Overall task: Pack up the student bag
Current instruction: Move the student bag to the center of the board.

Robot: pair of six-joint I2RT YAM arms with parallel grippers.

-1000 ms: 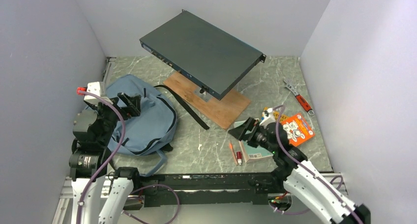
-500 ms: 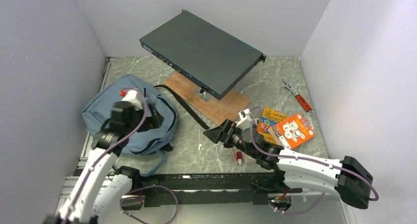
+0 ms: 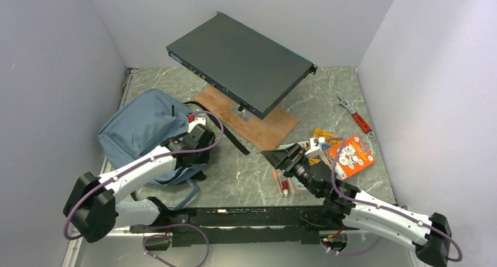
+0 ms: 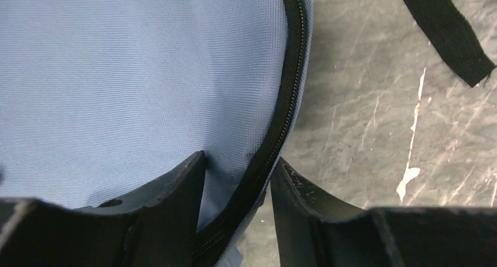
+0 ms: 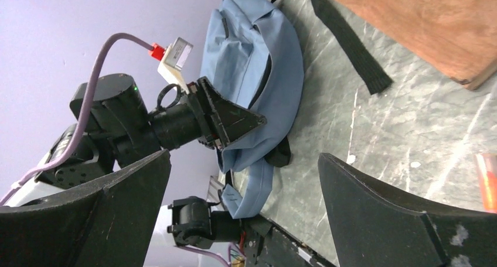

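The left gripper (image 4: 237, 173) is poised over the edge of the student bag (image 4: 129, 85), its two black fingers (image 4: 176, 202) set a little apart and straddling the bag's rim. Light blue-grey fabric fills the space ahead of the gripper and to its left. A black zipper (image 4: 285, 103) curves down along the bag's border and runs into the gap between the fingers. The left finger lies against the fabric and the right finger stands on the table side of the seam; whether they pinch the rim cannot be told. To the gripper's right lies the grey, white-veined marble table (image 4: 375, 150), and far ahead on the right is the loose, frayed end of a black strap (image 4: 445, 30).
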